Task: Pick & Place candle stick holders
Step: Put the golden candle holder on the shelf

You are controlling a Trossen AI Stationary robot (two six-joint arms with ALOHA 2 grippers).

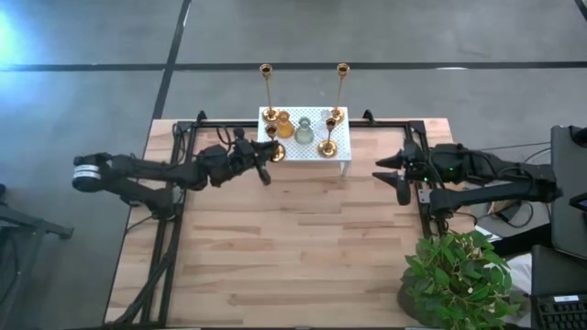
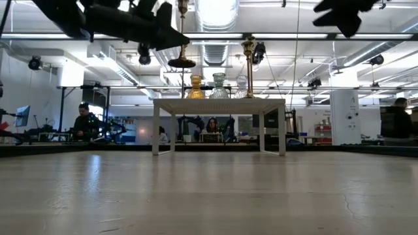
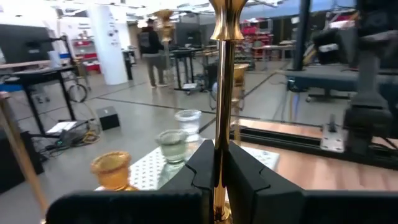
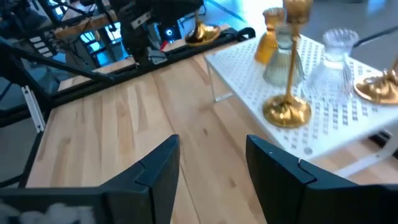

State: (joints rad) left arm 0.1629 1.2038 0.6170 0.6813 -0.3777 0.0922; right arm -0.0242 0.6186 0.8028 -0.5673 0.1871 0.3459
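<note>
- A brass candlestick (image 3: 224, 74) stood upright between the fingers of the left gripper (image 1: 268, 152), clamped on its thin stem; its round base (image 2: 181, 62) hung in the air, clear of the wooden table (image 1: 293, 247) and higher than the rack top.
- The held stick hung at the front left corner of the white perforated rack (image 1: 341, 147), at that gripper's own fingertips.
- On the rack ahead of the gripper sat an amber glass holder (image 1: 284, 126), a grey-green glass holder (image 1: 304, 134), a clear glass holder (image 4: 336, 53) and another short brass stick (image 1: 329, 137).
- Two tall thin brass sticks (image 1: 268, 92) (image 1: 341, 90) stood at the rack's far corners, their bases near the back edge.
- The rack itself stood at the far edge of the table, well clear of the near edge.
- The right gripper (image 1: 394, 174) hovered off the rack's right side with its fingers apart and holding nothing, bare wood beneath it.
- A potted plant (image 1: 459, 275) filled the near right corner, on the near side of that gripper.
</note>
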